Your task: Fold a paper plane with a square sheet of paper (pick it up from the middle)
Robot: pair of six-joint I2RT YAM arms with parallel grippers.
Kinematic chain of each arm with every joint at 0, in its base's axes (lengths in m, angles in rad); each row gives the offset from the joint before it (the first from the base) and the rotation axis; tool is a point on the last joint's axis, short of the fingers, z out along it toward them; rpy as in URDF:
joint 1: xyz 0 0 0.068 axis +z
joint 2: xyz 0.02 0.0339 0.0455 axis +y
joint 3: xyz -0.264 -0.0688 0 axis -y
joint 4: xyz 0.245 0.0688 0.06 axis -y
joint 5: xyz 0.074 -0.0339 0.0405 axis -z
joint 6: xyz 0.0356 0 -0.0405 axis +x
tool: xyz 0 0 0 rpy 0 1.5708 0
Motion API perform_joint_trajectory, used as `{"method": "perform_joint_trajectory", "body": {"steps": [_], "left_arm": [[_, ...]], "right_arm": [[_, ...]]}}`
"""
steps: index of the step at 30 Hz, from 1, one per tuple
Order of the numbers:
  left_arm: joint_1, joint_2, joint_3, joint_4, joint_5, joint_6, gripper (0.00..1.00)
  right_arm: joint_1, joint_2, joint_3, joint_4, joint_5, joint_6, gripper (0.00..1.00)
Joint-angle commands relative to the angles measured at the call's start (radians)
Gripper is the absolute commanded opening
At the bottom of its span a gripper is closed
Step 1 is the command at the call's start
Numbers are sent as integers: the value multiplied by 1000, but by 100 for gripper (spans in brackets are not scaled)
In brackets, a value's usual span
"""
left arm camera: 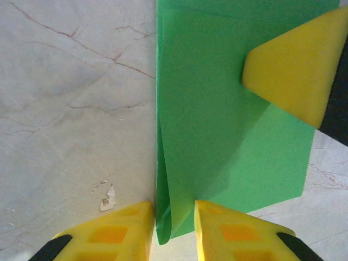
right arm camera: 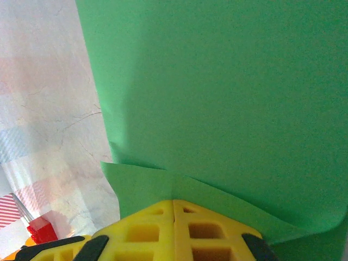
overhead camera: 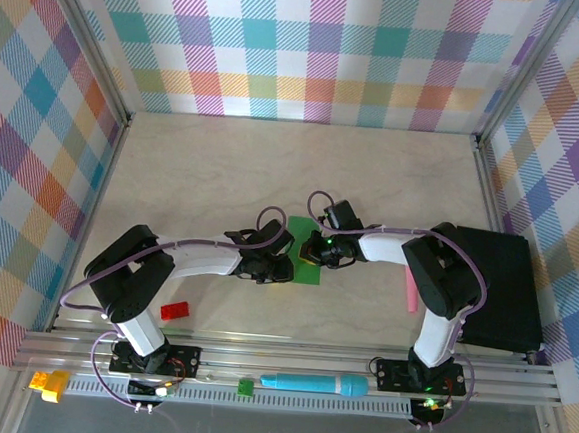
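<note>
1. Worktop. The pale marble-patterned worktop (overhead camera: pixel 273 165) carries the task's thing at its centre, between the two arms.

2. Workpiece. The square sheet of thin bright-green paper (left arm camera: pixel 228 136) lies on the worktop, doubled over into layers. One folded edge runs across the near end. At the near end the layers bow apart in a loose loop and are not yet creased flat.

3. Handling properties (assessment).
- Very light, so it will shift or lift under any sideways drag.
- Limp, so an unsupported flap will sag or spring open.
- Smooth, so it is likely to slide on the marble unless pinned.
- Easily dented, so stray pinches will leave unwanted creases.

4. Left end effector (left arm camera: pixel 174 205). Its yellow fingers (left arm camera: pixel 125 228) stand apart and straddle one end of the folded edge. They do not press the loop flat.

5. Right end effector (right arm camera: pixel 174 204). Its fingers are together, and the closed tip bears down on the top layer of the sheet, well away from the fold.

6. Where to take hold (recommendation). Keep the top layer pinned with the closed tip. Grip only on the folded edge or a free corner, where both layers are caught together. Run along the fold with light pressure.
</note>
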Motion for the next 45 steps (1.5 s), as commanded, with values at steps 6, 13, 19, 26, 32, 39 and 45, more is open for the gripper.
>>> {"method": "perform_joint_trajectory", "body": {"steps": [6, 13, 19, 26, 32, 39, 45], "left_arm": [[-11, 24, 2, -44, -16, 12, 23], [-6, -3, 1, -44, -8, 13, 22], [6, -37, 2, -24, 4, 21, 28], [12, -15, 21, -41, -13, 28, 27], [15, 3, 24, -79, -31, 25, 23], [17, 30, 21, -83, -16, 11, 19], [17, 50, 16, -93, -10, 7, 16]], "right_arm": [[-3, 88, -33, -206, 155, -23, 5], [-5, 89, -26, -206, 148, -27, 6], [-5, 94, -29, -205, 148, -25, 6], [-5, 96, -31, -202, 149, -25, 6], [-5, 97, -32, -201, 149, -26, 6], [-6, 96, -29, -202, 142, -27, 6], [-5, 53, 32, -212, 81, -58, 10]]}}
